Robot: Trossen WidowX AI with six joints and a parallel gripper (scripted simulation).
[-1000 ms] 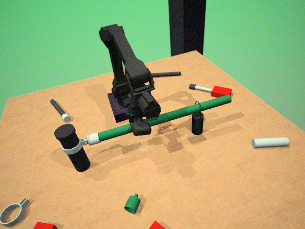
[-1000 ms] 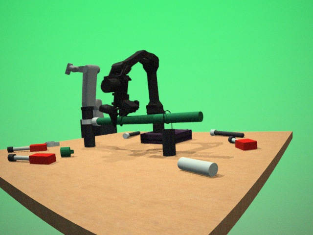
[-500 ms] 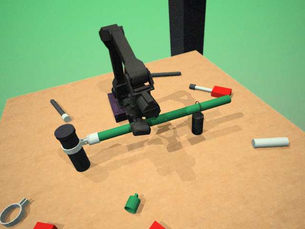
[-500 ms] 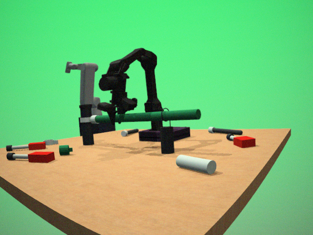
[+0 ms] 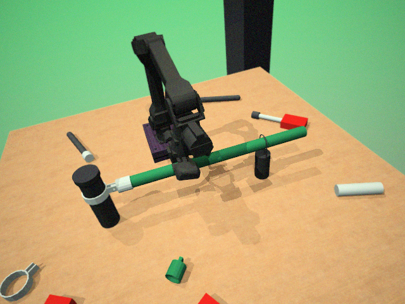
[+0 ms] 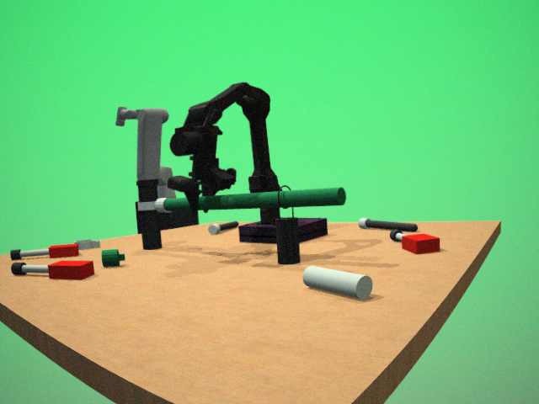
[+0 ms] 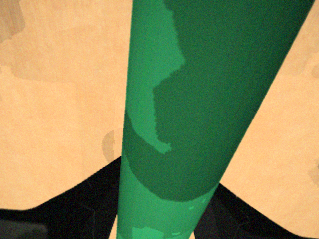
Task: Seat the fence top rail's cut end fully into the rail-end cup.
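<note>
Gripper Clamped on Rail; Rail End at Cup

The gripper (image 5: 186, 163) (image 6: 200, 202) (image 7: 158, 166) is clamped on the green rail (image 5: 232, 150) (image 6: 257, 199) (image 7: 199, 90). The wrist view shows a dark finger on each side of the rail; the top view hides most of this contact behind the gripper body. The top view shows the rail's near end meeting the white cup (image 5: 124, 183) (image 6: 161, 204). Seating depth inside the cup cannot be determined. The exterior view shows the rail raised above the table (image 5: 261, 255) (image 6: 243, 330) and passing through the wire loop (image 6: 292, 212) on the small post (image 5: 262, 164) (image 6: 288, 241).

The arm (image 5: 173, 71) (image 6: 257, 130) rises from a dark purple base (image 5: 150, 144) (image 6: 319, 225), bends at the top and reaches down to the rail.

The brace band (image 5: 94, 199) (image 6: 146, 206) encircles the big post (image 5: 106, 214) (image 6: 151, 230) below the post cap (image 5: 85, 173) (image 6: 146, 183), with the cup attached at its side. A green loose cap (image 5: 175, 270) (image 6: 110, 257) and a white cylinder (image 5: 359, 189) (image 6: 335, 281) lie on the table, apart from the rail. The gripper body is the object directly over the rail.
</note>
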